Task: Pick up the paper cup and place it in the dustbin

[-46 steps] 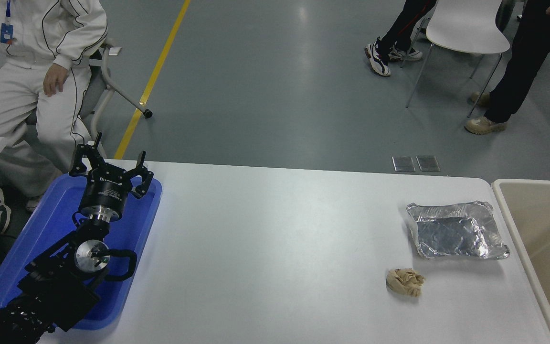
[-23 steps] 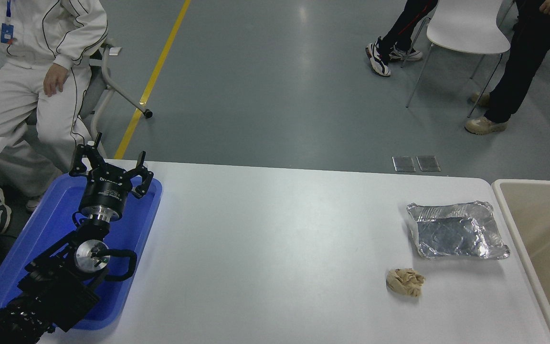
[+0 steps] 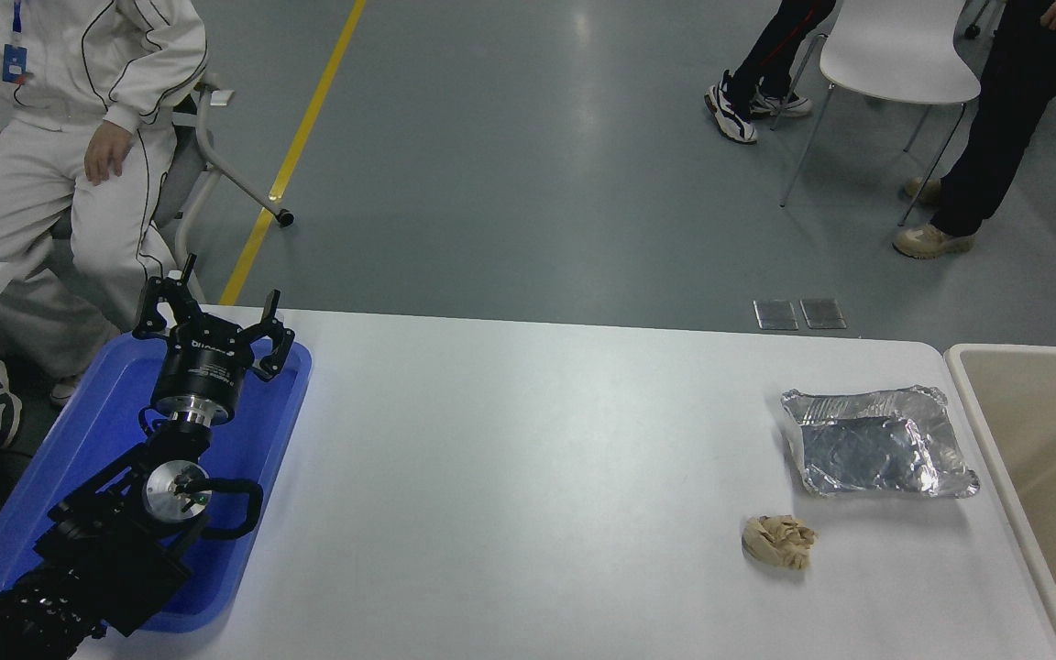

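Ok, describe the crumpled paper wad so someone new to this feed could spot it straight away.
Start at the white table and go to its right side, where the cream dustbin stands at the edge. Just left of the bin lies a silver foil tray; the paper wad sits nearer the camera than the tray, apart from it. It is the only small, tan, crumpled lump there.

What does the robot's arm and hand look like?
Only the left arm shows. It is black and blocky, with a round silver disc at one joint and a looping black cable. A black barrel with a silver ring and small white print carries the left hand, which has thin black fingers.
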Motion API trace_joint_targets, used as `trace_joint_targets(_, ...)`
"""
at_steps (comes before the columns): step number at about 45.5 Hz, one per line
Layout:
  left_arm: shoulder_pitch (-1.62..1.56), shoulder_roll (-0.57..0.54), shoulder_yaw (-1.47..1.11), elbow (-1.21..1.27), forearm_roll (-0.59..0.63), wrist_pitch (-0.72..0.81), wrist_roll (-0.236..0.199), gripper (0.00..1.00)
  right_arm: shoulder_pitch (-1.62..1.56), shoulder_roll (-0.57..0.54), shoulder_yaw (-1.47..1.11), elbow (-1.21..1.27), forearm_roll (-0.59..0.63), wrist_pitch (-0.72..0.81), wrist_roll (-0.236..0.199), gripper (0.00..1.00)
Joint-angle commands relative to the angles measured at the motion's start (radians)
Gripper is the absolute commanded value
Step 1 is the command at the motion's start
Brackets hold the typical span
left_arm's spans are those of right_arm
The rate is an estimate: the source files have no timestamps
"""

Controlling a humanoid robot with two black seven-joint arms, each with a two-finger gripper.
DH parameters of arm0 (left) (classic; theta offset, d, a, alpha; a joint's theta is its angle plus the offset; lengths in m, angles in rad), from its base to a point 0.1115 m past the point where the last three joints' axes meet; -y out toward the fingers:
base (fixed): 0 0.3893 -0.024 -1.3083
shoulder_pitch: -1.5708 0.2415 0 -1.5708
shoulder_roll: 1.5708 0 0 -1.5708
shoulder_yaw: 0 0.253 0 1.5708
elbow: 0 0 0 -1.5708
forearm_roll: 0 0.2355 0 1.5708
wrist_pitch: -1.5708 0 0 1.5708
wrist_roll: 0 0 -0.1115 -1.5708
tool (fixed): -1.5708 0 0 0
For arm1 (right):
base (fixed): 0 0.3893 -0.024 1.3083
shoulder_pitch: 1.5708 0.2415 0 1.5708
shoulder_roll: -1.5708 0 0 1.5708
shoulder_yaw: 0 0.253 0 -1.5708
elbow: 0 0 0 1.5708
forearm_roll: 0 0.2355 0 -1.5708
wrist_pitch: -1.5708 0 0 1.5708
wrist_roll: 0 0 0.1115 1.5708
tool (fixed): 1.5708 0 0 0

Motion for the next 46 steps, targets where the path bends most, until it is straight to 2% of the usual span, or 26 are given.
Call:
trace_joint_targets(1,0.000,0.000,0.000,-0.001,0.000,0.000,0.001,1.00,0.118,-0.122,-0.053,0.285,-0.012,0.000,0.001,1.00)
trace_joint_targets(7,0.000,0.000,0.000,-0.001,0.000,0.000,0.001,1.00,0.284,-0.167,-0.234,0.439,-0.012,0.060,0.001,1.00)
trace_joint_targets(16,0.000,0.000,0.000,-0.001,0.000,0.000,0.001,1.00,0.621,-0.142,-0.588,0.557,-0.012,0.272,0.001,1.00)
trace_joint_targets(22,0.000,0.000,0.000,-0.001,0.000,0.000,0.001,1.00,0.848,-0.052,-0.776,0.580,-0.012,0.479,0.001,1.00)
trace_joint_targets(27,0.000,0.000,0.000,-0.001,0.000,0.000,0.001,1.00,0.960,0.077,-0.851,0.576,-0.012,0.597,0.001,1.00)
trace_joint_targets(34,0.000,0.000,0.000,-0.001,0.000,0.000,0.002,1.00,1.022,0.178,-0.869,0.585,-0.014,0.712,0.001,1.00)
trace_joint_targets(42,0.000,0.000,0.000,-0.001,0.000,0.000,0.001,1.00,1.112,0.266,-0.877,0.594,-0.019,0.950,0.001,1.00)
trace_joint_targets(46,0.000,0.000,0.000,-0.001,0.000,0.000,0.001,1.00,1.141,0.316,-0.877,0.596,-0.061,0.997,0.001,1.00)
